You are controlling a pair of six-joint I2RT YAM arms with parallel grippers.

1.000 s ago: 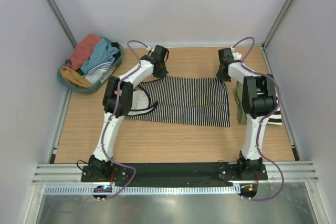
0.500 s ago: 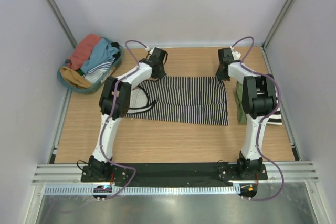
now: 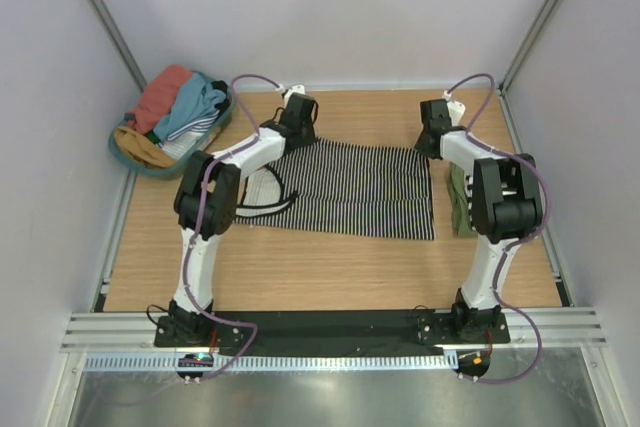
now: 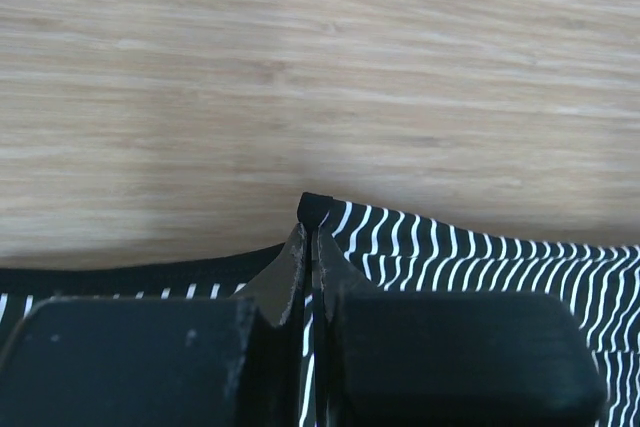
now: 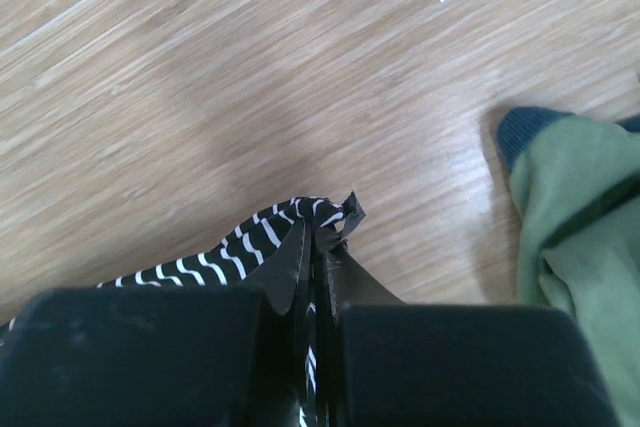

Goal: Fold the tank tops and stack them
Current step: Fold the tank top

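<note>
1. A wooden table (image 3: 330, 277) fills the overhead view, with two robot arms reaching from its near edge to the far side.
2. A black-and-white striped tank top (image 3: 360, 192) lies flat across the middle of the table, straps to the left and hem to the right. The likely risk is that only the tips of its two far corners are pinched, so a corner could slip free during a fold. If the arms move unevenly, the cloth could also skew or bunch. The fabric is thin and soft, with fine white stripes on black and a plain black edge binding.
3. A round teal basket (image 3: 232, 99) sits at the far left corner, heaped with coral, blue and mustard tops.
4. An olive green top (image 5: 585, 227) with a dark trim lies just right of the striped top, partly hidden under the right arm. A dragged corner could catch it.
5. The left gripper (image 4: 308, 235) is clamped on the far left corner.
6. The right gripper (image 5: 318, 235) is clamped on the far right corner, which is crumpled to a point.
</note>
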